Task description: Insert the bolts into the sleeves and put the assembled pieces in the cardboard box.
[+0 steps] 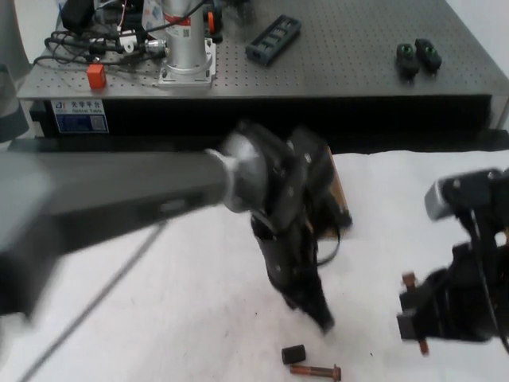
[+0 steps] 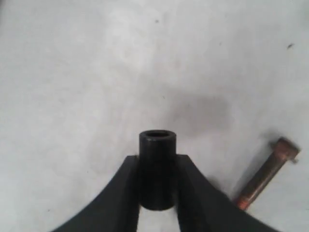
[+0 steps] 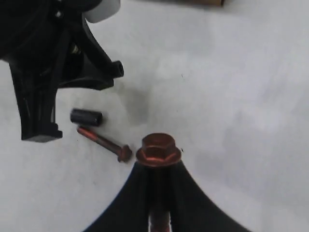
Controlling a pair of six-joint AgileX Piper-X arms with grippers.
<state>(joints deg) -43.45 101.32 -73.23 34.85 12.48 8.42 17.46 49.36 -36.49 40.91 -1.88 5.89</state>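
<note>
"Where do the loose parts lie?"

"On the cloth [image 1: 199, 318], near its front edge. The loose sleeve [image 1: 293, 353] lies just behind the loose bolt [image 1: 315, 371]."

"And the arms?"

"The left gripper [image 1: 324, 321] hangs just behind them, with the held sleeve [image 2: 158, 169] between its fingers. The right gripper [image 3: 158, 168] is farther right, well apart, with the held bolt [image 3: 158, 149] between its fingers. The cardboard box [image 1: 339, 195] sits behind the left arm, in front of the metal table [image 1: 358, 56]."
</note>
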